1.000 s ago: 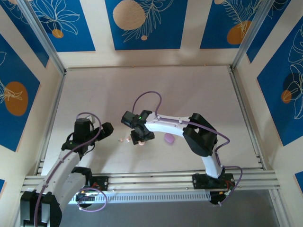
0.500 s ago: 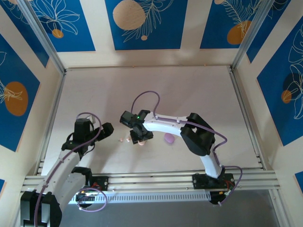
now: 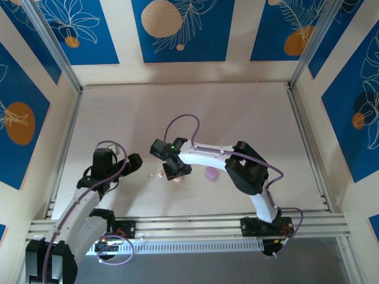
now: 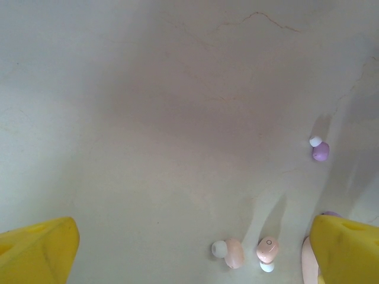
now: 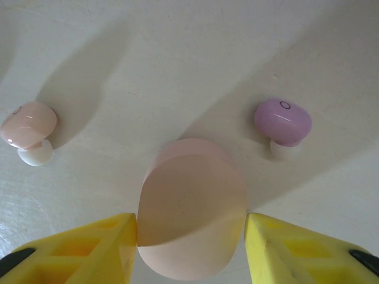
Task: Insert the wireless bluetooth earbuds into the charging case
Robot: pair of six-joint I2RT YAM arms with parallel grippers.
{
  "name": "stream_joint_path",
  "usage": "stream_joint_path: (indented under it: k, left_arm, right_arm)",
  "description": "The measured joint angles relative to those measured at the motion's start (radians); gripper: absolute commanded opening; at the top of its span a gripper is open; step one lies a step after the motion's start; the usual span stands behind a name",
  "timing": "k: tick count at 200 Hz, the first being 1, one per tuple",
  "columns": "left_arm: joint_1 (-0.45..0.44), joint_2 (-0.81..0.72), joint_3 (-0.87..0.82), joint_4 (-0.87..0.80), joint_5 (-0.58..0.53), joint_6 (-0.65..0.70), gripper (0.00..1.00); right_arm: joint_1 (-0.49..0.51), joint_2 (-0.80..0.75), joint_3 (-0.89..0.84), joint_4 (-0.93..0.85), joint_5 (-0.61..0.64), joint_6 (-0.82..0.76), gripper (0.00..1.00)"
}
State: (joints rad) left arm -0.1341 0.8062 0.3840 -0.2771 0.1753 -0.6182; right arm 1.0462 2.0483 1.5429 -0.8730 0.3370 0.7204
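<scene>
Between the yellow fingers point(image 5: 89, 248) of the right pincer point(image 5: 190, 232), the pink charging case point(image 5: 189, 207) is sitting on the counter point(image 5: 177, 47). Both finger edges are pressing against its flanks, so the pincer is standing roughly half open with the case in its hold. Whether the lid is up cannot be told.

The likeliest trouble is the case slipping. Its shell is looking like smooth, hard plastic, oval and curved on every side, and the flat finger faces are meeting it only along narrow lines. A squeeze that is off-centre is likely to send it squirting forward or twisting on the pale, slick counter.

A skidding case would be sweeping into the earbuds. The pink earbud point(image 5: 28, 127) is lying at ten o'clock from the case and the purple earbud point(image 5: 283, 121) at two o'clock, both near it but apart. Each is a rounded, glossy bead with a soft white tip, so a nudge is likely to be setting them rolling. Neither is seated in a case yet.

From above, the purple case point(image 3: 211, 173) is resting at three o'clock of the right pincer, just beside it. The left pincer point(image 4: 192, 236) is hanging wide open, holding nothing.
</scene>
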Motion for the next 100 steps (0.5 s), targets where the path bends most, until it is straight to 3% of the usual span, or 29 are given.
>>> stream_joint_path:
  k: [100]
  left_arm:
    - [0.0,-0.007,0.0,0.0,0.0,0.0,1.0]
  right_arm:
    - [0.0,0.0,0.0,0.0,-0.001,0.0,0.48]
